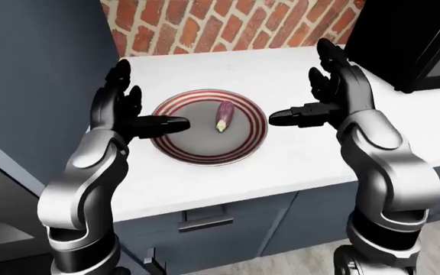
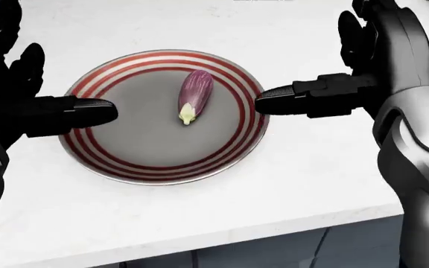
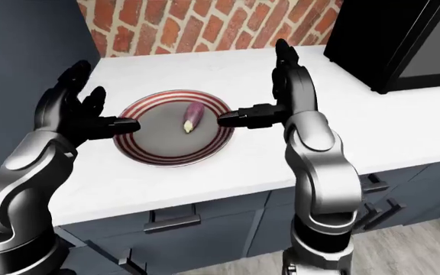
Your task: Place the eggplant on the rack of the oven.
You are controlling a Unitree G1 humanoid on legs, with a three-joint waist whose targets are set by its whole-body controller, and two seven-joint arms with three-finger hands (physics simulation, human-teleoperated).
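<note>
With your left hand (image 2: 43,109) and right hand (image 2: 349,92) both spread open and empty beside the red-striped grey plate (image 2: 95,159), take the small purple eggplant (image 2: 195,92) lying at its centre by the plump middle, since it is probably light, firm and smooth-skinned.

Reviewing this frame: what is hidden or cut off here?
- Oven: left-eye view, cropped by top and right edges; rack not visible.
- Left hand: head view, cut by left edge.
- Plate rim: both hands' fingers overlap its sides.
- Eggplant underside: unseen.
</note>
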